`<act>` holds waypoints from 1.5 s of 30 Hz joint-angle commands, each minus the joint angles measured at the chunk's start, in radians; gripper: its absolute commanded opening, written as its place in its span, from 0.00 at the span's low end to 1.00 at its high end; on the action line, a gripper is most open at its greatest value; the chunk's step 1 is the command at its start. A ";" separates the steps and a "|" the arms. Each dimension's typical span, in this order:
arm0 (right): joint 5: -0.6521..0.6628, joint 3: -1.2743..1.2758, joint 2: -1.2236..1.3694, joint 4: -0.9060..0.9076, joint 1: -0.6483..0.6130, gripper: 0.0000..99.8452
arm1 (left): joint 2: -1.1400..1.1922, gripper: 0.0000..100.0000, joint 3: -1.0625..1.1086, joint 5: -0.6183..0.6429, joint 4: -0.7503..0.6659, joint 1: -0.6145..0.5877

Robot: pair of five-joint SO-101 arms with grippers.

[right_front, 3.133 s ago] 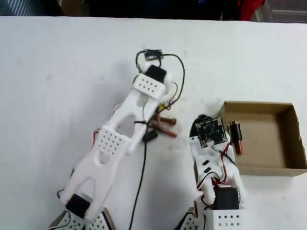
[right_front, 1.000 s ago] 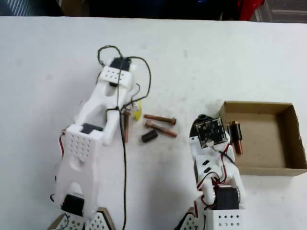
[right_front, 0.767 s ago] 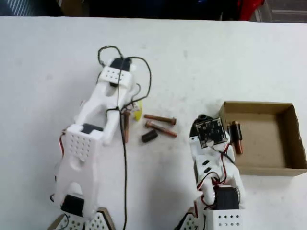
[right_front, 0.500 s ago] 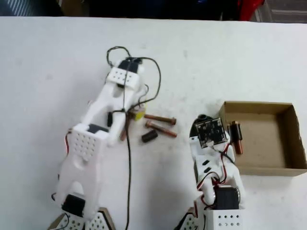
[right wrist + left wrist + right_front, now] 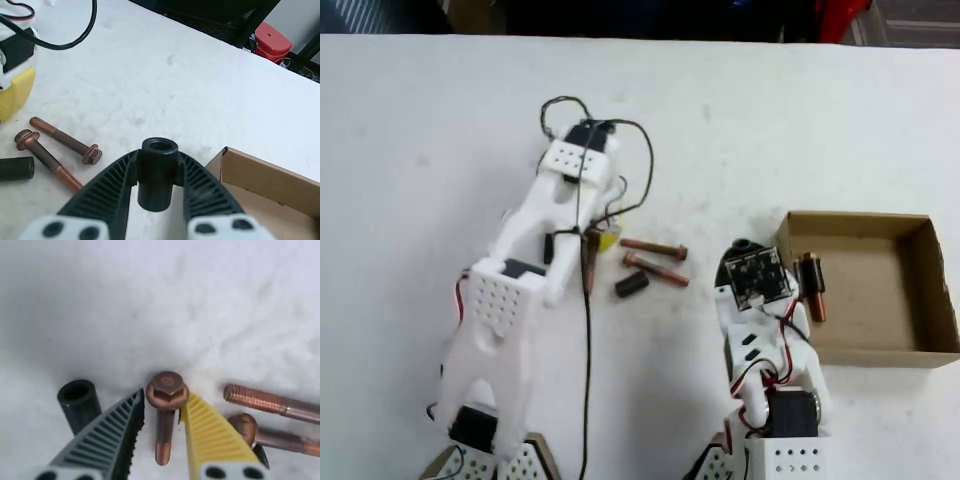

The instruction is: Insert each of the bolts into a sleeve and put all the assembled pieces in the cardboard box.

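My left claw [image 5: 162, 402] is closed on a bolt [image 5: 166, 390]. Its grey and yellow fingers [image 5: 210, 440] pinch the flanged hex head, and the threaded shank runs back between them. The bolt is copper-coloured and sits well apart from the cardboard box [image 5: 850, 222], beyond the loose parts.

My right claw [image 5: 157, 159] is closed round a sleeve [image 5: 158, 177]. It is a short black tube held upright with its open bore facing up, just beside the box's outer wall, near a corner.

Between the held bolt and the box, a first loose bolt [image 5: 653, 247] and a second loose bolt [image 5: 657, 268] lie close together on the white table [image 5: 440, 130]. A spare sleeve [image 5: 632, 284] lies on its side next to them.

Inside the box, near the wall closest to my right claw, lies an assembled piece [image 5: 811, 285]: a copper bolt with a dark sleeve on it.
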 commanded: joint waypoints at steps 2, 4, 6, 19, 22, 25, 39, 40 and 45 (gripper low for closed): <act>0.021 -0.009 -0.016 -0.008 -0.001 0.02 | 0.035 0.10 -0.002 -0.006 0.000 0.005; 0.021 -0.009 -0.016 -0.008 -0.001 0.02 | 0.035 0.05 -0.003 -0.012 -0.008 0.007; 0.021 -0.008 -0.016 -0.007 -0.001 0.02 | 0.036 0.05 -0.002 -0.012 -0.003 0.012; 0.023 -0.008 -0.016 -0.007 -0.001 0.02 | 0.036 0.05 -0.002 -0.012 0.020 0.007; 0.021 -0.008 -0.016 -0.007 -0.001 0.02 | 0.025 0.05 -0.003 -0.038 0.029 0.015; 0.021 -0.006 -0.016 -0.007 -0.001 0.02 | -0.004 0.03 -0.020 -0.126 0.044 0.016; 0.021 0.025 -0.016 -0.030 -0.137 0.02 | -0.271 0.02 -0.021 -0.175 0.155 0.054; 0.021 0.025 -0.016 -0.030 -0.148 0.02 | -0.289 0.02 -0.021 -0.175 0.155 0.050; -0.026 0.025 -0.016 -0.035 -0.209 0.02 | -0.403 0.02 0.071 -0.176 0.146 0.048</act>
